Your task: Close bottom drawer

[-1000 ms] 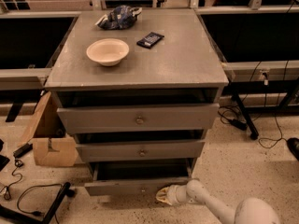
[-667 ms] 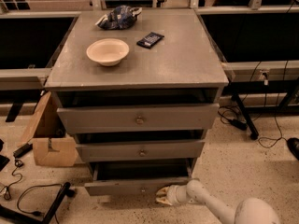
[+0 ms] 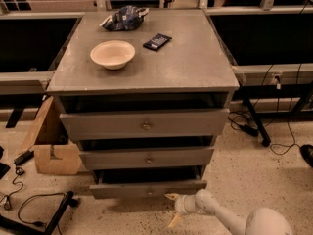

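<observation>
The bottom drawer (image 3: pixel 127 190), with the slimmest grey front and a small knob (image 3: pixel 148 193), stands pulled out a little from the grey cabinet (image 3: pixel 146 72), a dark gap showing above its front. My gripper (image 3: pixel 172 209) is on the floor side in front of the drawer's right part, just below its front panel. It is open and empty, with one pale finger (image 3: pixel 171 197) up near the panel's lower edge and the other pointing down. The white arm (image 3: pixel 225 217) comes in from the lower right.
The middle drawer (image 3: pixel 146 158) and top drawer (image 3: pixel 144 124) also stand slightly out. A bowl (image 3: pixel 112 54), a dark phone-like object (image 3: pixel 157 41) and a crumpled bag (image 3: pixel 123 18) lie on top. A cardboard box (image 3: pixel 51 146) and cables (image 3: pixel 34 204) are at the left.
The bottom drawer's front has moved inward toward the cabinet. My gripper now sits at about the same height, just off the panel's lower edge.
</observation>
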Robot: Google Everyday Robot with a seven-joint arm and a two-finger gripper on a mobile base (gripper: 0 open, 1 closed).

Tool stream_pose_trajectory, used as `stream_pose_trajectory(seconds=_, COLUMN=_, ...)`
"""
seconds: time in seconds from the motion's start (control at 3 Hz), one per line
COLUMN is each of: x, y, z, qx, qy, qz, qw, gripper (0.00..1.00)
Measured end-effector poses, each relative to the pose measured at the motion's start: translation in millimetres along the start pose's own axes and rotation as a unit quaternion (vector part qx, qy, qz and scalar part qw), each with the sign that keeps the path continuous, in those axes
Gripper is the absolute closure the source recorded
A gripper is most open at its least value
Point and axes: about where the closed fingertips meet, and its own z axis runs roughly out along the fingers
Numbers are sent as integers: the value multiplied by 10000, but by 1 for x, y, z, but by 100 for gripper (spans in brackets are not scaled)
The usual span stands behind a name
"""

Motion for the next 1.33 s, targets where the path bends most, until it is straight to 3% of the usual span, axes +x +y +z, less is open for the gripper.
stream_pose_trajectory(seconds=0.33, x=0, y=0, z=0, qx=0, qy=0, qz=0, qw=10000, gripper=0)
stream_pose_trajectory(seconds=1.0, x=0, y=2, z=3, qx=-53, qy=93, qz=-16, qw=9999, gripper=42)
stream_pose_trajectory(seconds=1.33, x=12, y=-19, z=10, qx=-117, qy=460, qz=-80, qw=9988, gripper=66)
